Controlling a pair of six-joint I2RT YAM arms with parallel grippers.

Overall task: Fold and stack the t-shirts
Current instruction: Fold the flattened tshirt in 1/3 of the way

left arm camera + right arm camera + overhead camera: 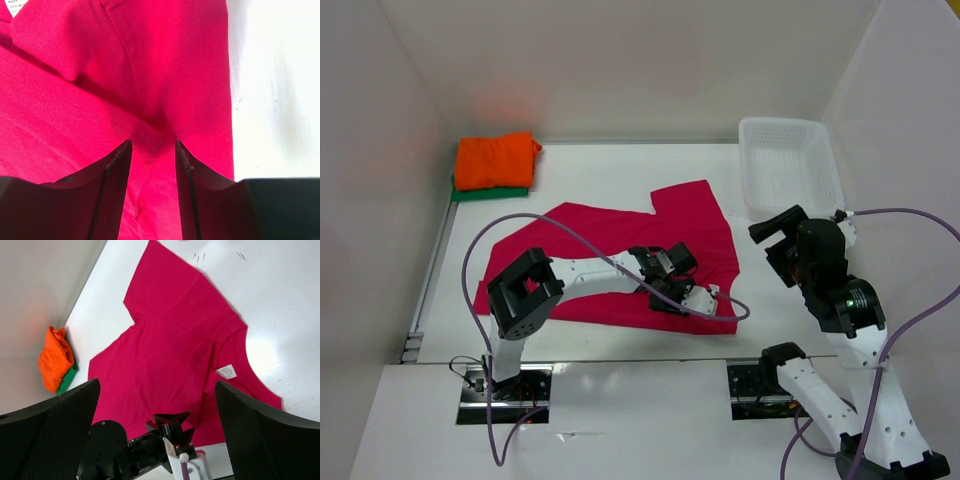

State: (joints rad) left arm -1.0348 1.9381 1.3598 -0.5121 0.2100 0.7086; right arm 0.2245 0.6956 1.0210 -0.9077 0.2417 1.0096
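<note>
A magenta-red t-shirt (610, 235) lies spread flat in the middle of the white table, its collar label (226, 371) showing. My left gripper (660, 280) reaches over its near right part, low on the cloth. In the left wrist view the left gripper (152, 145) has its jaws apart, with wrinkled magenta cloth (75, 100) lying between and beneath them, beside the shirt's edge. An orange t-shirt (495, 160) sits folded on top of a folded green t-shirt (490, 192) at the back left corner. My right gripper (772, 243) hangs raised at the right, open and empty, looking down over the shirt (175, 340).
A white mesh basket (744, 165) stands at the back right, just beyond the right arm. White walls close in the table on the left, back and right. Purple cables loop from both arms over the near table.
</note>
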